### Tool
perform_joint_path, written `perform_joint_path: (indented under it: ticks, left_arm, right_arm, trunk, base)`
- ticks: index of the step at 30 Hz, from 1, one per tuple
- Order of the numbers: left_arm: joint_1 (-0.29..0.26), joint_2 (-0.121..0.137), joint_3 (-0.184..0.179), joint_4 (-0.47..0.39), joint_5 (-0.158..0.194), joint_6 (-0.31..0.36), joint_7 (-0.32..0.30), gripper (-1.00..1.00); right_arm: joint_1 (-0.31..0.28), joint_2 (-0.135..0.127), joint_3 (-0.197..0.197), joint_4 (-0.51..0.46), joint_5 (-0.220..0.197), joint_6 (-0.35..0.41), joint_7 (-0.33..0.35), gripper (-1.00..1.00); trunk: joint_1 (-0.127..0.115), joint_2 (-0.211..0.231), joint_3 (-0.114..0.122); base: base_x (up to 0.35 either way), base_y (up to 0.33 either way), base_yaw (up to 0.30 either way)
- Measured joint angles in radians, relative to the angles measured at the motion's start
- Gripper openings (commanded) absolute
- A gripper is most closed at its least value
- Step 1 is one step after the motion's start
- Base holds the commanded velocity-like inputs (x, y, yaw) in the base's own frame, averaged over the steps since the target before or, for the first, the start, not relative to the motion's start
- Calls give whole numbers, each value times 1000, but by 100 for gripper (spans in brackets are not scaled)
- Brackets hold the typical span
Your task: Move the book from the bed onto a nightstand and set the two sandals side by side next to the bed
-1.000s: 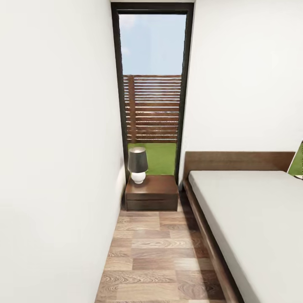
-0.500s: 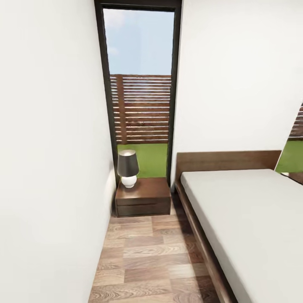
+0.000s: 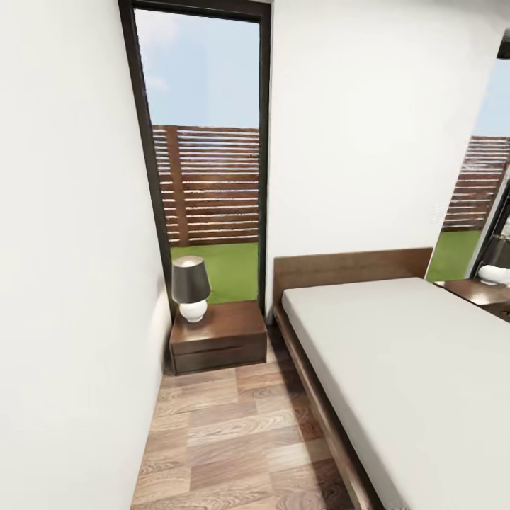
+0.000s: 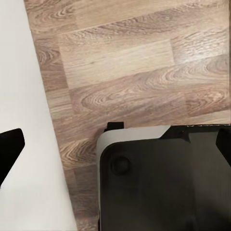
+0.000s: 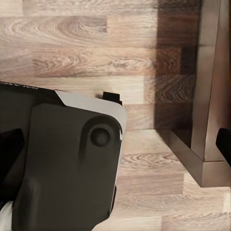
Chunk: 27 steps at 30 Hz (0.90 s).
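Wood floor (image 3: 227, 432) is being shown nearest, beside the bed (image 3: 411, 368). Beyond it, a nightstand (image 3: 218, 345) with a lamp (image 3: 190, 287) is being seen left of the headboard (image 3: 352, 266), under the window (image 3: 205, 149). Both claws are open.

One bed (image 3: 397, 368), two nightstands (image 3: 218, 345) (image 3: 476, 291), two lamps (image 3: 190, 287) (image 3: 496, 261)
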Motion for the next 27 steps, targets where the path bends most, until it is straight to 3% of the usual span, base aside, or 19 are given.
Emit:
perform_joint_path:
  ticks: [14, 27]
  left_arm:
    - [0, 0, 0, 0, 0, 0, 0, 100]
    - [0, 0, 0, 0, 0, 0, 0, 100]
  right_arm:
    - [0, -1, 0, 0, 0, 0, 1, 100]
    - [0, 2, 0, 0, 3, 0, 0, 100]
  trunk:
    - [0, 0, 6]
    - [0, 0, 8]
  base:
    - [3, 0, -240]
    - [156, 91, -53]
